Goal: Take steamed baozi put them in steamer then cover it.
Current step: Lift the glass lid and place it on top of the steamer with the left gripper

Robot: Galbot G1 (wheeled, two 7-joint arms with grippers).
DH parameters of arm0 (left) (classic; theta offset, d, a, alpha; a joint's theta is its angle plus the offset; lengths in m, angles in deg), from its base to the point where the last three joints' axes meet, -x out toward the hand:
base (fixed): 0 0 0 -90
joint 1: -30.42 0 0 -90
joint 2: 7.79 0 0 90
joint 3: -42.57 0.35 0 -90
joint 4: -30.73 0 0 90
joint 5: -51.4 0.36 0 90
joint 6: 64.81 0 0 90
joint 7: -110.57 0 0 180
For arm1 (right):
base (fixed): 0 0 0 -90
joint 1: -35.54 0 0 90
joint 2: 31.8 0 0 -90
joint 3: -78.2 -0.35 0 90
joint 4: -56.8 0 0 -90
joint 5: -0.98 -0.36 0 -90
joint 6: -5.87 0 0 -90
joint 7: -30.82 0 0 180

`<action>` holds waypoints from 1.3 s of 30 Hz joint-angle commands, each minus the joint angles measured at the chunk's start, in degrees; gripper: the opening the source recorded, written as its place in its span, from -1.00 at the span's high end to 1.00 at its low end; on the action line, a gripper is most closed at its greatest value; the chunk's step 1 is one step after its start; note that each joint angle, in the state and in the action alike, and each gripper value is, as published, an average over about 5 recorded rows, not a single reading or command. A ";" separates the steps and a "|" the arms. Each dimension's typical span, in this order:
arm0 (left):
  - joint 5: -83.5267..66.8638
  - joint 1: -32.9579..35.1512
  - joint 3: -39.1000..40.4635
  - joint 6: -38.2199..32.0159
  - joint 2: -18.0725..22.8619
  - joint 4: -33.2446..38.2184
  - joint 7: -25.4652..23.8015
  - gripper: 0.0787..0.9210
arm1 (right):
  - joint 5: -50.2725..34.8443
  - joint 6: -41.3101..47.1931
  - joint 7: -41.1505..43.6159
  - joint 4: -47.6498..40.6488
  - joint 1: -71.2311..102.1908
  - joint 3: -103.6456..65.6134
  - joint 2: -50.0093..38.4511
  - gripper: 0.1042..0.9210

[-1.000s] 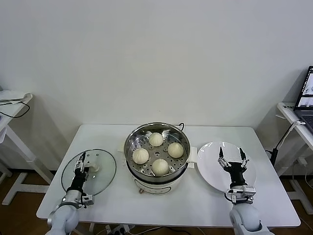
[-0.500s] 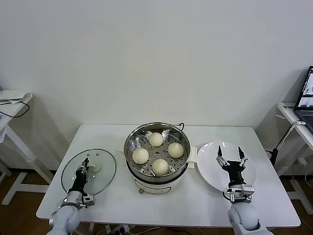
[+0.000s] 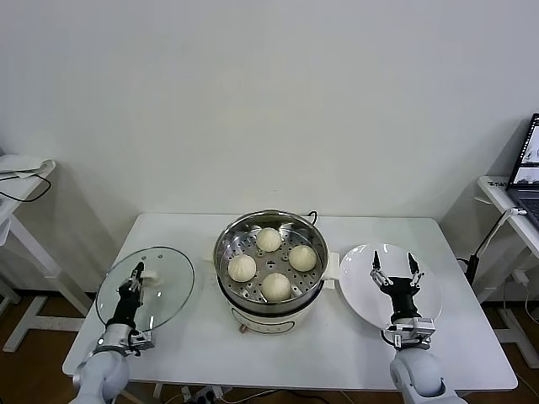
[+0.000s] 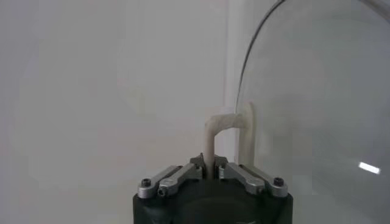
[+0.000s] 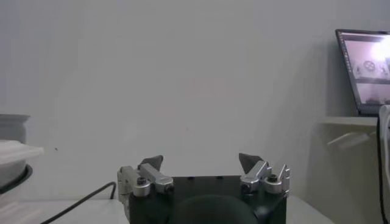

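Observation:
Several cream-white baozi (image 3: 269, 240) sit on the perforated tray inside the steel steamer (image 3: 226, 238) at the table's middle. The clear glass cover (image 3: 165, 296) is lifted and tilted off the table at the left, and my left gripper (image 3: 135, 273) is shut on its white handle (image 3: 150, 274). In the left wrist view that handle (image 4: 214, 129) runs down between the closed fingers of the left gripper (image 4: 208, 163), with the cover's pane (image 4: 317, 103) beside it. My right gripper (image 3: 392, 269) hangs open over the white plate (image 3: 358, 295); in the right wrist view the right gripper (image 5: 203, 162) holds nothing.
The white plate lies right of the steamer with nothing on it. A black cord (image 3: 312, 217) leaves the steamer's back. A side table with a laptop (image 3: 529, 162) stands at the far right, another side table (image 3: 18, 181) at the far left.
My left gripper closed on the cover's handle and raised the cover off the table, tilting it and carrying it slightly left. The right gripper stayed at the same height over the plate.

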 commanded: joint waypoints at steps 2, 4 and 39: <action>-1.34 4.40 -5.99 0.85 -3.48 24.33 -0.55 0.72 | -0.03 0.00 -0.06 0.63 0.24 -0.31 -0.11 -0.76; -1.51 4.43 -6.04 1.75 -4.48 29.04 -1.79 0.72 | -0.08 0.00 -0.06 0.86 0.42 -0.51 -0.19 -0.76; 8.43 -16.70 44.56 36.89 4.53 27.54 -33.12 0.72 | 1.34 -0.85 1.13 -2.50 0.06 -1.95 3.63 -0.76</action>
